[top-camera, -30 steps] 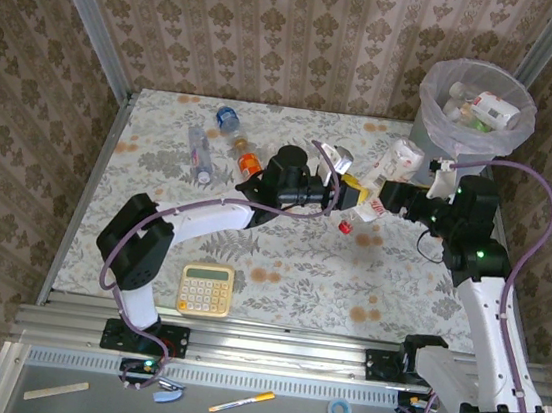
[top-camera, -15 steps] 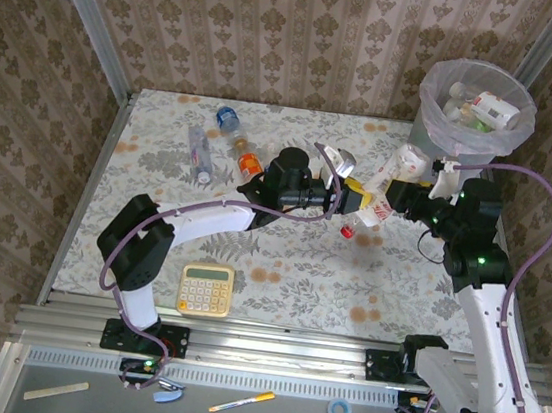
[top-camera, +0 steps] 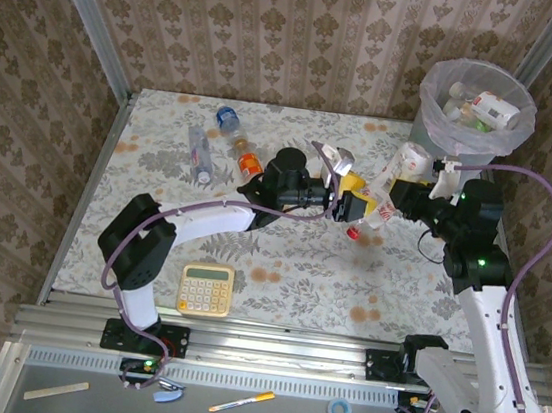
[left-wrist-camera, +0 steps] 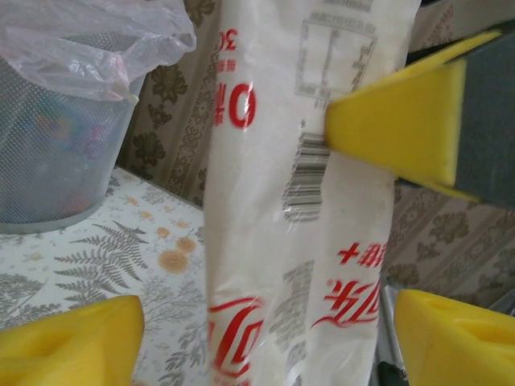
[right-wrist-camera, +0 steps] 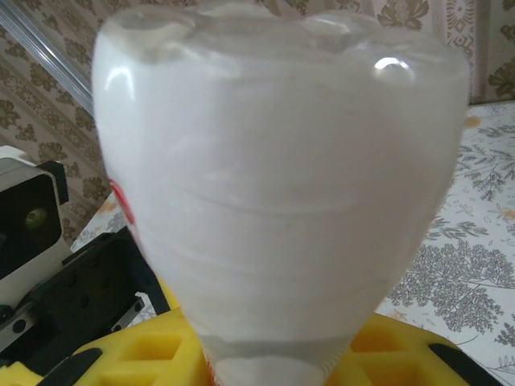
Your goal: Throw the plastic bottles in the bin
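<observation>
Left wrist: white bottle (left-wrist-camera: 273,241) between wide-spread left fingers (left-wrist-camera: 68,342); right fingers (left-wrist-camera: 402,129) seemingly clamp it.

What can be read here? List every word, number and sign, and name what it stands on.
"30", red, sideways, likely: label of the white plastic bottle, left wrist view.
Red cola-brand script, cut off: same label.
"+" beside red Chinese characters, upside down: same label.
Barcode digits, grey fine print: blurred.
Yellow calculator keys; labels on the bottles inside the round grey bin: too small.
</observation>
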Controlling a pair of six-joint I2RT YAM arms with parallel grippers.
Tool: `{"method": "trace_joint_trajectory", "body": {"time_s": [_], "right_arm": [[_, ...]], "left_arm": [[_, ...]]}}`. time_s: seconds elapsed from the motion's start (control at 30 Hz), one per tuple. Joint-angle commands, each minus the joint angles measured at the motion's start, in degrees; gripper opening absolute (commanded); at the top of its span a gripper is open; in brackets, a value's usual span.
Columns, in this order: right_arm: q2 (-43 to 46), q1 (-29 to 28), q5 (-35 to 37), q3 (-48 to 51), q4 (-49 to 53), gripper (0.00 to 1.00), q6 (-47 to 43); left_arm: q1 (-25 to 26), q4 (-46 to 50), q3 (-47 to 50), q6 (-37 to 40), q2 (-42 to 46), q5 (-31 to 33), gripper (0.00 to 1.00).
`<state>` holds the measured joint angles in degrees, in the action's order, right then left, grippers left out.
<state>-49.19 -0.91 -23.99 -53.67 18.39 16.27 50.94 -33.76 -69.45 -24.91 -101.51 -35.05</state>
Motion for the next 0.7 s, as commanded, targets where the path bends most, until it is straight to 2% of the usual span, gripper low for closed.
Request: {"method": "trace_joint_trajectory", "body": {"time_s": [0.0,0.03,0.13,0.23,0.43,0.67], "right_arm": [[1.65,-0.16,2.70,-2.99,-0.04,0.33,-2.47],[1.86,-0.23,3.28,-3.57,0.21,0.33,-3.18],[2.81,-0.38,5.55,-5.11,0.52,0.32,-4.98],[3.92,-0.32,7.51,-6.11,-0.90,0.31,-6.02],[5.06,-0.32,12.65,-8.87,-3.42,0.30,-8.19],[5.84,-0.33,22.24,-10.29,-10.73,0.25,-11.62]], "left_arm": [[-2.19,-5.46,2.30,-2.90,1.52,-1.18,0.90],[-2.72,-5.93,3.21,-3.04,2.23,-0.72,0.99],[-3.41,-3.87,5.54,-0.32,5.79,2.45,1.00],[-3.16,2.56,6.69,5.54,10.28,7.74,1.00],[-1.47,15.35,7.94,17.86,20.89,22.35,1.00],[-0.88,22.22,11.07,23.82,31.69,34.00,1.00]]}}
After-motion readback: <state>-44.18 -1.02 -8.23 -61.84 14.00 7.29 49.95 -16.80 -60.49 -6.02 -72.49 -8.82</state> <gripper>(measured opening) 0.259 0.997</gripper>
